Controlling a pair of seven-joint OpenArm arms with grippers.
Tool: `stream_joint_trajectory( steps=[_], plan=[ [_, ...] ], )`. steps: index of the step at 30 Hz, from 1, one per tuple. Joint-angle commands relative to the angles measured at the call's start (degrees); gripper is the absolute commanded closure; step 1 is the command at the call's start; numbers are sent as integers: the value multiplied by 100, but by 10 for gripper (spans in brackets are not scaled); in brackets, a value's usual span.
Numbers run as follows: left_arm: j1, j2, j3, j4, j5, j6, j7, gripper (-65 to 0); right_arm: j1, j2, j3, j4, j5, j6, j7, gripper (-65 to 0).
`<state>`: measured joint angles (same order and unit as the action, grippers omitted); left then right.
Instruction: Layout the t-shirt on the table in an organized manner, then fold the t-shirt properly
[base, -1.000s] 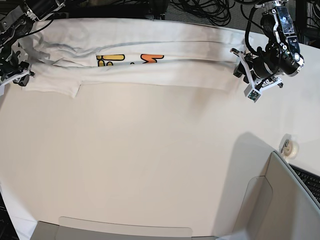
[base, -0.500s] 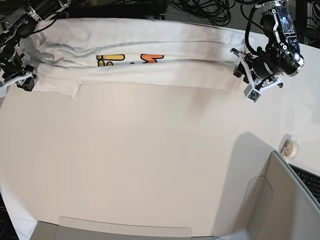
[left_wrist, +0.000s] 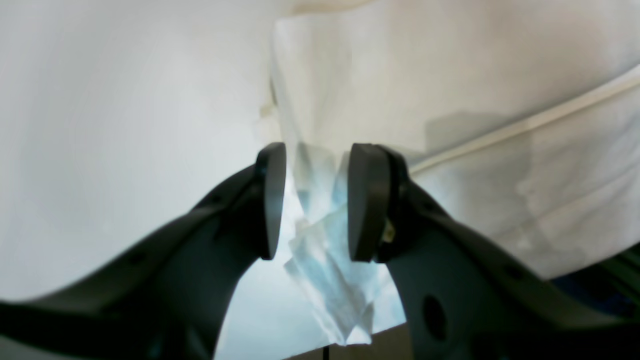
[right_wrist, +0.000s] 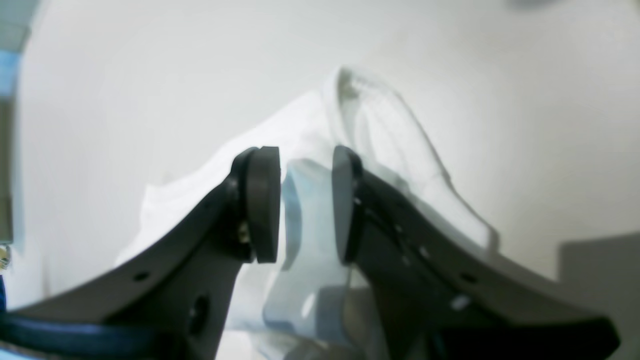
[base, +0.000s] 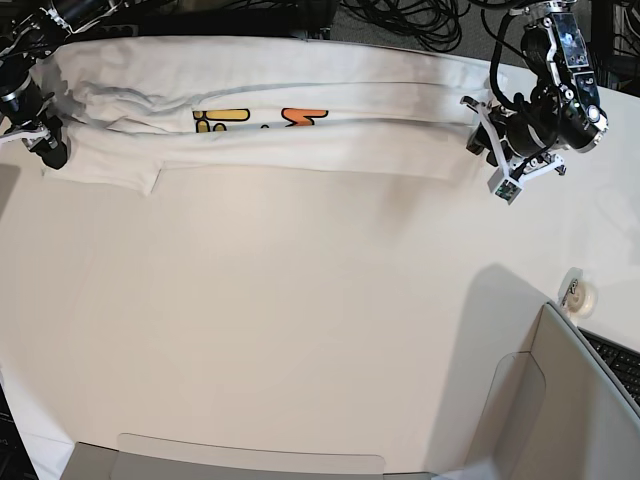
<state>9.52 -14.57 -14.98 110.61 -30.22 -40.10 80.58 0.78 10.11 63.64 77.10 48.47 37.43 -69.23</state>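
We find the t-shirt (base: 280, 125) folded into a long band across the table's (base: 300, 330) far edge. The left gripper (left_wrist: 312, 202) and right gripper (right_wrist: 305, 202) each have jaws apart astride its end hems, likely to tension the band.

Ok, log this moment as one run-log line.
t-shirt: folded band along table far edge | left tool: open around hem corner | right tool: open, cloth between jaws

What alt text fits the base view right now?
A white printed cloth t-shirt, folded into a long band, lies along the far edge of the large matte white table. The left gripper and right gripper sit at its two ends.
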Motion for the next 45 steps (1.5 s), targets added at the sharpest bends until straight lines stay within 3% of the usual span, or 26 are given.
stream_joint_trajectory(
  steps=[1, 9, 17, 45],
  plan=[
    [-42, -51, -1, 82, -33, 10, -58, -211, 41, 84, 14, 92, 177, -29, 44, -183],
    [-42, -51, -1, 82, -24, 10, -58, -211, -82, 233, 67, 171, 828, -46, 44, -183],
    [-42, -51, -1, 82, -24, 10, -58, -211, -126, 242, 603, 162, 810, -46, 44, -183],
    [37, -51, -1, 82, -33, 10, -80, -211, -249, -294, 568, 189, 1039, -38, -299, -183]
  ],
)
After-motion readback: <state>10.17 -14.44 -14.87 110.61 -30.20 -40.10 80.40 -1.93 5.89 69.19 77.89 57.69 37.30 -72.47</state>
